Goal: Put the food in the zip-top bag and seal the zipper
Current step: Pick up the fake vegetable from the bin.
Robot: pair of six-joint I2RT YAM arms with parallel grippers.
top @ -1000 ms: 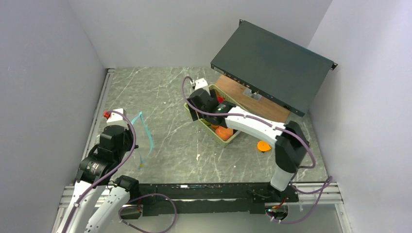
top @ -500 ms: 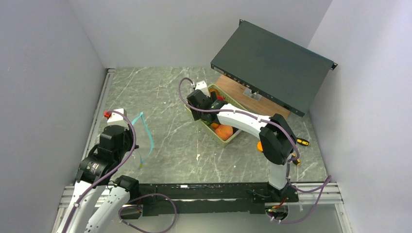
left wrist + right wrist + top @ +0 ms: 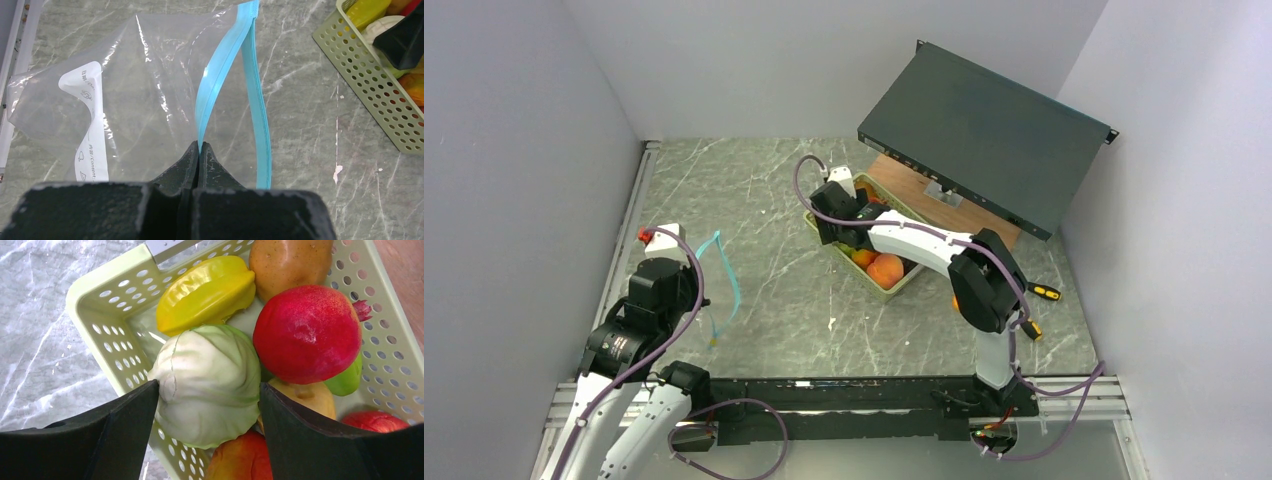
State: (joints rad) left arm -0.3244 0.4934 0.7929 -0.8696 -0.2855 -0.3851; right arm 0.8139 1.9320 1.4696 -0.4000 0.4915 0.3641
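Observation:
The zip-top bag [image 3: 145, 95] lies clear and floppy on the marble table, its mouth gaping. My left gripper [image 3: 200, 145] is shut on the near lip of the teal-blue zipper [image 3: 220, 75]; the far lip [image 3: 262, 130] bows away. The food sits in a pale green basket [image 3: 100, 295]: a yellow star fruit [image 3: 205, 292], a red pomegranate [image 3: 307, 332], a brown potato [image 3: 287, 260], a peach [image 3: 240, 460]. My right gripper [image 3: 209, 387] reaches into the basket [image 3: 899, 285], and its two fingers press on either side of a pale green cabbage [image 3: 210, 355] that still rests among the fruit.
A dark metal case [image 3: 984, 135] leans over a wooden board [image 3: 944, 215] behind the basket. Screwdrivers [image 3: 1039, 292] lie right of the right arm's elbow. Grey walls close in the left, back and right sides.
The right arm has drawn its elbow in and lowered its gripper into the basket, over the cabbage. Its fingers have narrowed slightly. The left arm and the bag have stayed still.

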